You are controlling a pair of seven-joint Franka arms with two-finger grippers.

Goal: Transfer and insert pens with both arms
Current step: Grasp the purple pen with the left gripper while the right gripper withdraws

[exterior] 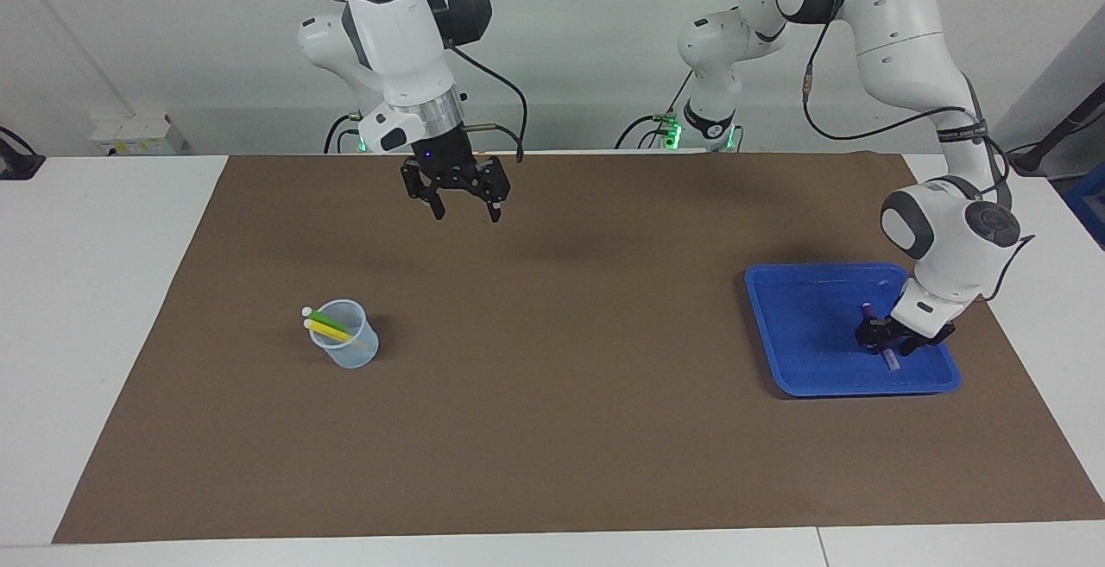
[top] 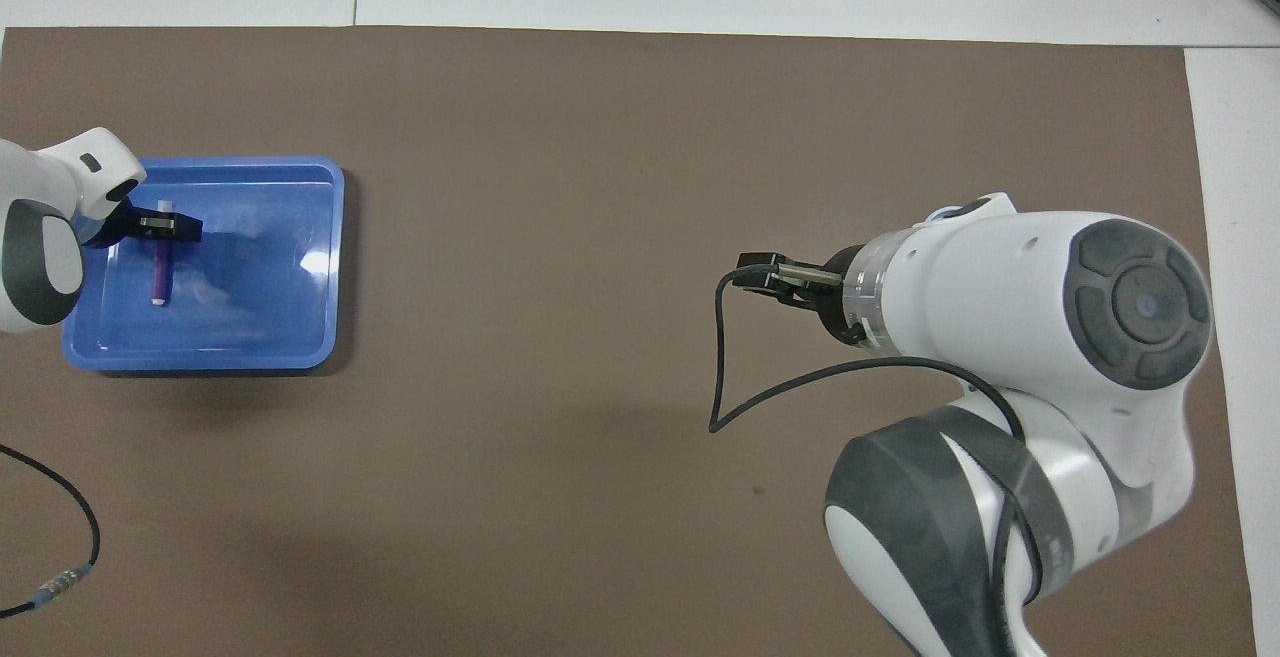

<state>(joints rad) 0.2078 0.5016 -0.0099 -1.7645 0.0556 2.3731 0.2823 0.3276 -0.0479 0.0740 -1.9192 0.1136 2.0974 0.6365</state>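
Facing view: we count two arms, three pens, one cup (exterior: 346, 345), one tray (exterior: 803, 325) and one brown mat (exterior: 570, 429).
Landmark: we place everything from the tray, which sits on the mat at the left arm's end of the table.
Pens in tray: one, the purple pen (top: 160, 275), lying flat on the tray floor toward the outer edge; its pale end points away from the robots.
Pens in cup: two, the green pen (exterior: 324, 318) and the yellow pen (exterior: 326, 330), leaning side by side with pale ends sticking out over the rim.
Cup: one clear cup, upright, well apart from the tray, toward the right arm's end and about as far from the robots as the tray.
Left gripper (exterior: 889, 345): down inside the tray, its fingers astride the purple pen near the pale end; we cannot tell whether they already pinch it.
Right gripper (exterior: 466, 209): raised over bare mat, well apart from the tray, fingers spread wide and holding nothing.
Overhead view: we see the left gripper (top: 160, 225) crossing the purple pen; the right arm's body hides the cup.
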